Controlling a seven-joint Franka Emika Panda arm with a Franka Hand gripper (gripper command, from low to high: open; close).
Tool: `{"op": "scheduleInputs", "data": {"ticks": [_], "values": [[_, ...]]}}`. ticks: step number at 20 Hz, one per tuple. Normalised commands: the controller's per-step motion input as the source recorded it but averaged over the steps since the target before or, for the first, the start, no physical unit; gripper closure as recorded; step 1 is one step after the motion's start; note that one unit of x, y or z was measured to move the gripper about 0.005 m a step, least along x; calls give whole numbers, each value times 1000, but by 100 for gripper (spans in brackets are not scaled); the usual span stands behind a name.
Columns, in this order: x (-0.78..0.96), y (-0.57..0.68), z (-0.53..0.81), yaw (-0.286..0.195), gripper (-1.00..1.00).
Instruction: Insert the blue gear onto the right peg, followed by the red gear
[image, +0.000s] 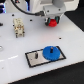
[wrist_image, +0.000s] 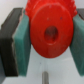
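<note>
Wrist view puts the red gear (wrist_image: 50, 34) squarely between the gripper's (wrist_image: 48, 42) teal pads (wrist_image: 21, 45), which press against its two sides, so the gripper is clenched on it. From the exterior view, the gripper (image: 52, 21) holds that red gear (image: 52, 22) up above the white table (image: 15, 60), well apart from the base plate (image: 34, 58). On that black plate the blue gear (image: 50, 52) lies flat at the end toward the exterior view's right, while a thin dark pin (image: 38, 53) stands bare beside it.

The blue gear (image: 51, 52) apparently sits on the base plate's (image: 33, 60) exterior-view right end.
</note>
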Motion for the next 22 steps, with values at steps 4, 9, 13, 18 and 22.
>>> {"op": "scheduleInputs", "data": {"ticks": [4, 9, 13, 18, 22], "values": [[534, -224, 612, 0, 100], [638, -187, 533, 0, 100], [699, -112, 498, 0, 100], [845, -28, 381, 0, 100], [854, -24, 363, 0, 100]]}}
